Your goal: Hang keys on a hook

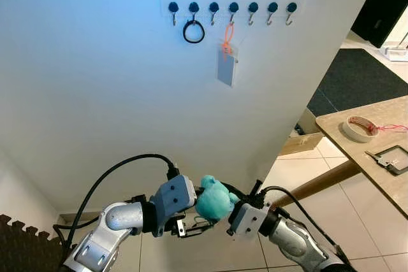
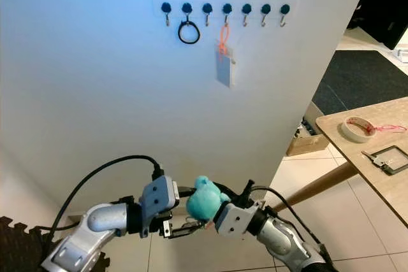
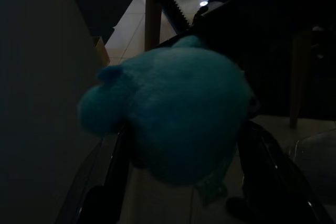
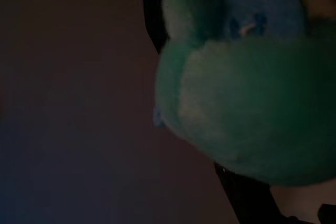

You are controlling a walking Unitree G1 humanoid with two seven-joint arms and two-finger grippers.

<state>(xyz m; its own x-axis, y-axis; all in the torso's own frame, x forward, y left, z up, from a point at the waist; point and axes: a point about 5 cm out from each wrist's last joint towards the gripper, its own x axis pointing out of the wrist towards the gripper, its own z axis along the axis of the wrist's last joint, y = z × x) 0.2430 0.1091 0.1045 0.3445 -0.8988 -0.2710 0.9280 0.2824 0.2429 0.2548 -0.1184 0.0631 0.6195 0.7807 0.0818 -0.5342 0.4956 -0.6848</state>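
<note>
Both grippers meet low in front of the white wall [image 1: 115, 93], around a teal plush toy [image 1: 214, 199]. In the left wrist view the left gripper [image 3: 184, 182] has a black finger [image 3: 113, 182] on each side of the toy. The right gripper [image 1: 245, 205] presses against the toy; how far it is open I cannot tell. High on the wall is a row of hooks [image 1: 233, 8], carrying a black ring [image 1: 194, 31] and an orange-tied tag [image 1: 226, 65]. A wooden table [image 1: 357, 157] at right holds a tape roll [image 1: 358, 128].
</note>
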